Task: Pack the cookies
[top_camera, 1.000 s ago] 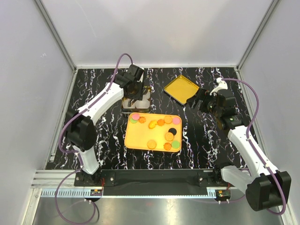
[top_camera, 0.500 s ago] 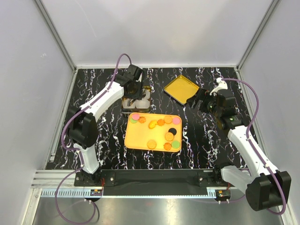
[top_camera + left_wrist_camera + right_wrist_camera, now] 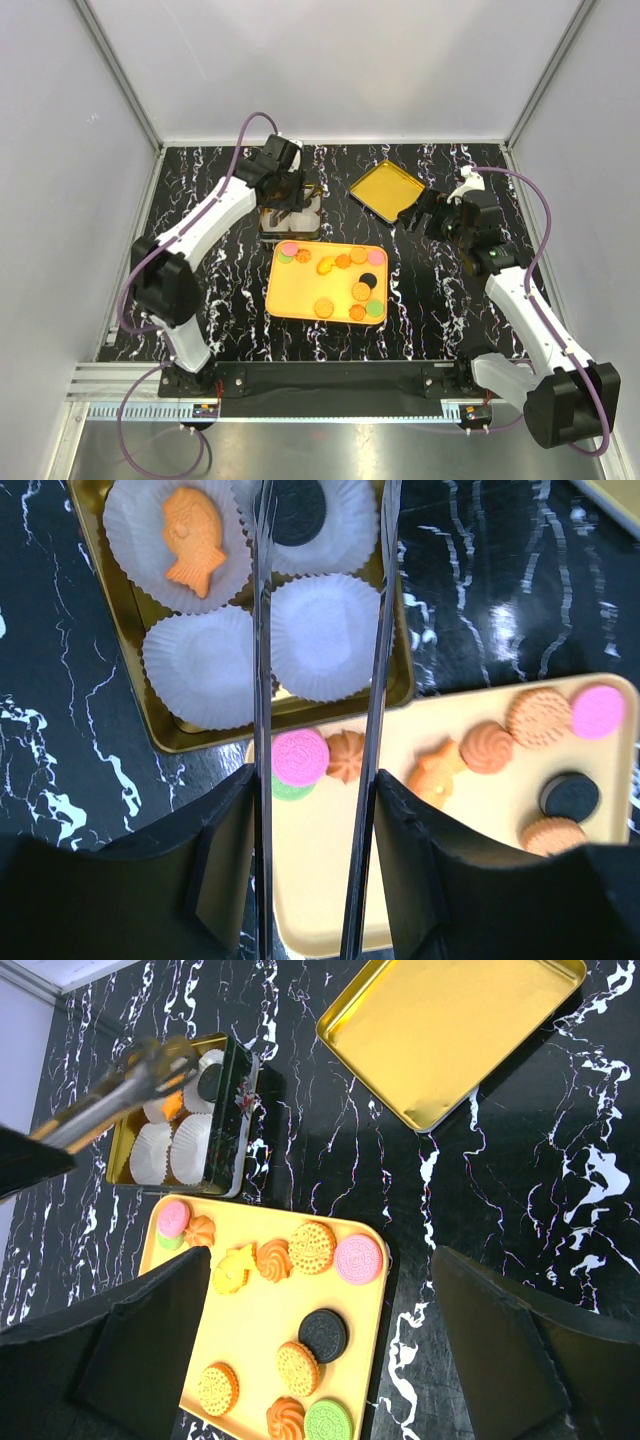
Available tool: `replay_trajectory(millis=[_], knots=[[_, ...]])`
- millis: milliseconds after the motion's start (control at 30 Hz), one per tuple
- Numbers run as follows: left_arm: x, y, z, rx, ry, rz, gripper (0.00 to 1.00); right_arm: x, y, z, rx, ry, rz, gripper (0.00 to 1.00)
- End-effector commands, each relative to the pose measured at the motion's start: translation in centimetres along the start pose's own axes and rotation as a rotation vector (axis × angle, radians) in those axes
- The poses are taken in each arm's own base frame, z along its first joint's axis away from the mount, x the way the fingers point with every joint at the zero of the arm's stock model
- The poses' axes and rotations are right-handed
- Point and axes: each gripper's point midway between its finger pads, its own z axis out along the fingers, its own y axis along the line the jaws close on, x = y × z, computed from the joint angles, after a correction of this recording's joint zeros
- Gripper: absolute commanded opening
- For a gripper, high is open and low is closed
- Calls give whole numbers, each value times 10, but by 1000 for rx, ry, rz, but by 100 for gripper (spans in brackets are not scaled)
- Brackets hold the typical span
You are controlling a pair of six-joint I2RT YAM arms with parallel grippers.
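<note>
On the tray (image 3: 298, 296), cookies (image 3: 300, 757) look light, stiff, crumbly, best nipped gently across the rim by tongs (image 3: 262, 630) the left gripper (image 3: 312, 852) clamps, tips apart; right gripper (image 3: 422, 214) gapes empty

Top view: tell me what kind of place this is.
Probably a robot lab test cell: plain white walls, two arms bolted to a rail, and a staged tray of cookies.

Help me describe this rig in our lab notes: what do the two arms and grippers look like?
The left arm and right arm have white shells and black joints; a purple cable loops along each. The left gripper and right gripper have blocky black fingers; the left's flank thin shiny metal tongs.
</note>
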Motion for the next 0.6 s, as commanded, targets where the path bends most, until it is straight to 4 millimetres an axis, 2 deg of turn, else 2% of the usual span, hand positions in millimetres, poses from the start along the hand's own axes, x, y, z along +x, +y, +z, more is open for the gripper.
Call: replay_trajectory(millis=[0, 33, 67, 133, 167, 200, 233, 267, 333, 400, 433, 567], knots=[[-16, -20, -59, 109, -126, 33, 51, -6, 1, 0, -8, -22, -22, 100], [-16, -23, -74, 126, -154, 38, 51, -6, 1, 0, -8, -22, -20, 100], [-2, -24, -73, 131, -131, 49, 51, -6, 1, 0, -7, -21, -22, 100], [9, -31, -92, 153, -150, 77, 51, -5, 2, 1, -9, -18, -22, 100], [15, -33, -96, 158, -150, 86, 51, -5, 2, 1, -10, -17, -20, 100], [31, -36, -94, 162, -123, 100, 51, -5, 2, 1, -10, -16, -22, 100], [36, -38, -104, 174, -140, 101, 51, -5, 2, 1, -11, -19, -21, 100], [51, -36, -102, 167, -111, 111, 51, -6, 2, 0, -10, -21, -22, 100], [65, -43, -112, 183, -118, 131, 51, -7, 2, 0, -10, -23, -23, 100], [86, -49, -114, 188, -87, 166, 51, -6, 2, 0, -9, -22, -21, 100], [89, -50, -121, 192, -99, 168, 51, -6, 2, 0, -10, -21, -21, 100], [115, -48, -122, 171, -60, 196, 51, -6, 2, 1, -9, -18, -21, 100]])
